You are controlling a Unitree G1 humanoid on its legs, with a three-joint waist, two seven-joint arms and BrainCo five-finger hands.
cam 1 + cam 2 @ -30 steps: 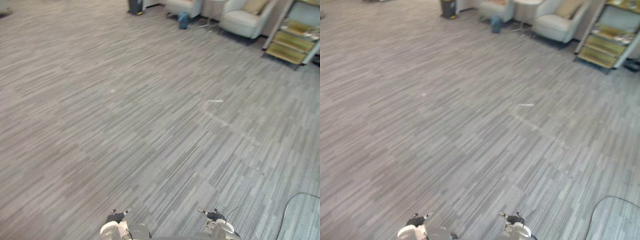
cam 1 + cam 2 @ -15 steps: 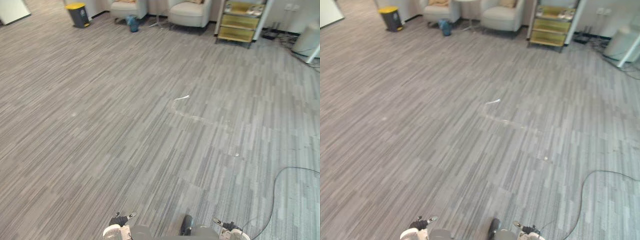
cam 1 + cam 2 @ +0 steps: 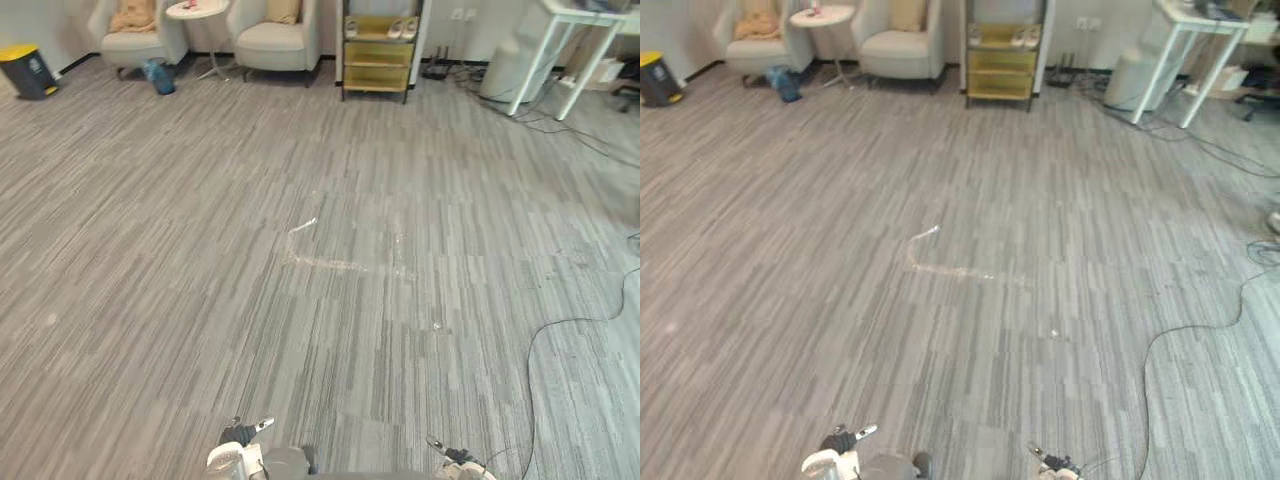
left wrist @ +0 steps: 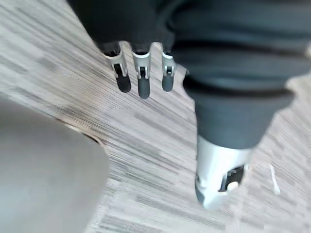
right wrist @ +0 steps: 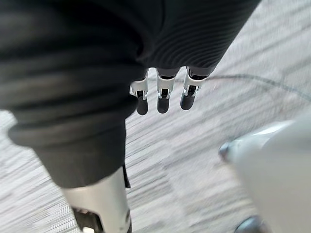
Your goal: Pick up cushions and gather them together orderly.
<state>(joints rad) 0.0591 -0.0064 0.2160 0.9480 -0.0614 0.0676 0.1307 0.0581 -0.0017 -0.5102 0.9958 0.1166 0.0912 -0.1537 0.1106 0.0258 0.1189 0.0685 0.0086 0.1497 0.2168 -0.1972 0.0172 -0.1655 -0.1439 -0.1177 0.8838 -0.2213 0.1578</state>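
1. Carpet (image 3: 200, 250) runs bare from beneath the fingertips to the far wall; no cushion lies within reach.
2. Right armchair (image 3: 270, 38) and left armchair (image 3: 125, 42) stand well ahead of the fingers, a round side table (image 3: 197, 9) between them.
3. Tan cushion (image 3: 283, 10) leans on the right armchair's back; the left seat carries a tan heap (image 3: 132, 15), perhaps a second cushion or a throw.
4. Left hand (image 4: 142, 80) and right hand (image 5: 163, 99) hang with fingers straight, loose, empty, likely because the cushions are far off. Wrist views give that finger state; eye views give the route.
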